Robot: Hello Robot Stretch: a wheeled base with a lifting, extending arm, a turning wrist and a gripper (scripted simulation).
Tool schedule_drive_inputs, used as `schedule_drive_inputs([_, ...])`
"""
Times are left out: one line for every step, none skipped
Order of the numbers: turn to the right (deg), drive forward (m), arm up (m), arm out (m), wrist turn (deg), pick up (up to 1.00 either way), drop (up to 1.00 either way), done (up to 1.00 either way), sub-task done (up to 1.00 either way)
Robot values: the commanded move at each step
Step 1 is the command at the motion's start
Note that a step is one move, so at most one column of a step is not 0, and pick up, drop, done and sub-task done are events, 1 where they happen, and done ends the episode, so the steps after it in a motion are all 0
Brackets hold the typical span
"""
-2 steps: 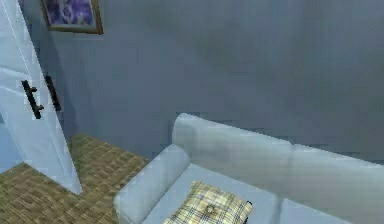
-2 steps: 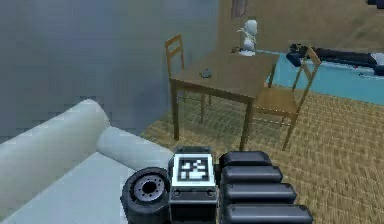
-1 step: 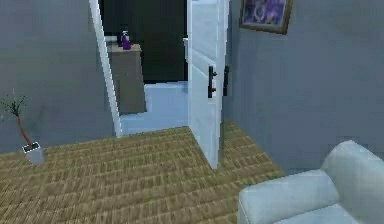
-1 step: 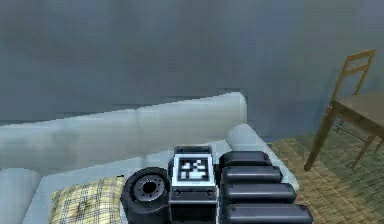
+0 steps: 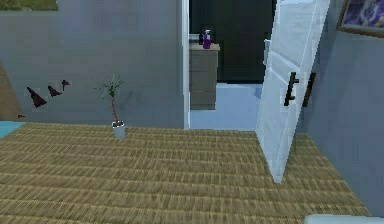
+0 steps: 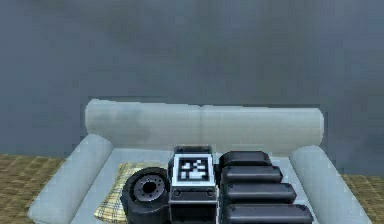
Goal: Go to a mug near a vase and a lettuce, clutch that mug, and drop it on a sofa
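Against the grey wall in the arm side view, pale sofa (image 6: pixel 205 125), long axis across the picture, seat facing the camera. Arm (image 6: pixel 262 190) and pincer (image 6: pixel 146 197) low before it by a checked cushion (image 6: pixel 116 196); impossible to tell whether holding anything. Ahead, open woven rug (image 5: pixel 150 170) between potted plant (image 5: pixel 117 105) and white door (image 5: pixel 290 80) standing open.

No text can be read; the marker square (image 6: pixel 194 168) bears black marks.

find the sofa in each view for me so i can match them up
Forward view: a pale strip in the bottom right corner may be its end, but I cannot tell.
Arm side view: the sofa spans the middle, left to right.
Shared landmark: the woven tan floor, seen at both sofa ends.
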Motion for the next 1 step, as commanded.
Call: schedule_drive_inputs([0.0,0.0,0.0,0.48,0.0,0.0,0.0,0.0,0.0])
